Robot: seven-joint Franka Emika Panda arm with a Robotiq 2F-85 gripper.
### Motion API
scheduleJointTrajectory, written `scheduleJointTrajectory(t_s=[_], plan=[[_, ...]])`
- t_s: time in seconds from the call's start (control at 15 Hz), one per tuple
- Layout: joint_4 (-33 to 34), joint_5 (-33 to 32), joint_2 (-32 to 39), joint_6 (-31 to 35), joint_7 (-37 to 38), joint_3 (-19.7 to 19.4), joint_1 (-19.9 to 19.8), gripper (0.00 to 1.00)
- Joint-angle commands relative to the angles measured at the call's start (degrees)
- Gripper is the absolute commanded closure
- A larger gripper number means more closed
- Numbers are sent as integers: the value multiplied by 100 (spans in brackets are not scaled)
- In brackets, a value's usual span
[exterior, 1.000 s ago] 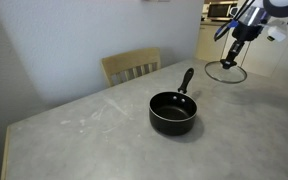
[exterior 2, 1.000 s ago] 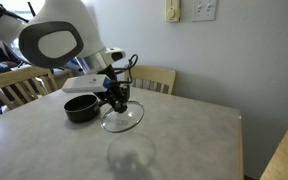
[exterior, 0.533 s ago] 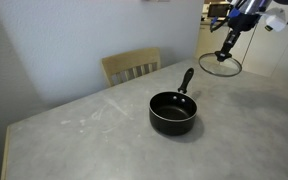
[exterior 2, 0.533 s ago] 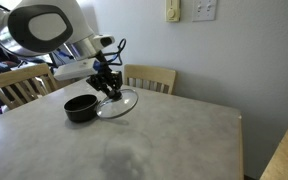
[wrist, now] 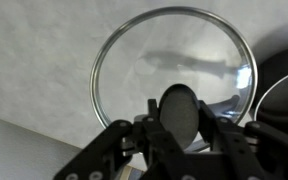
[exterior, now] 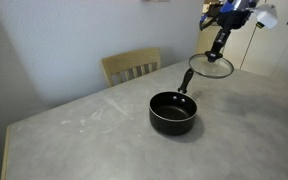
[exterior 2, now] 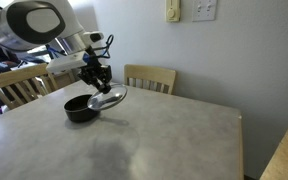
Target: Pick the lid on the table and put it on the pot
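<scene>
Wrist view: end effector clamped on dark knob of round clear glass lid with metal rim. Lid aloft, near handle of small black pot on grey speckled tabletop. Carry step; next likely: centre over pot rim, lower squarely.

The lid is clear glass, metal-rimmed; the table looks like speckled stone.

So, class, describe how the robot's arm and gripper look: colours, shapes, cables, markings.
The arm has rounded white shells and a dark grey ring on one joint cap. The gripper is black and angular; thin dark cables loop by the wrist. No markings are legible.
</scene>
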Motion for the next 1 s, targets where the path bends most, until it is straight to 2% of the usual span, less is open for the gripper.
scheduleJointTrajectory(t_s=[0.0,0.6,0.93], plan=[[258,-90,-10,-323,259,137,201,85],[587,-46,61,-723,1055,707,919,85],[568,-26,130,-832,1251,864,1107,85]])
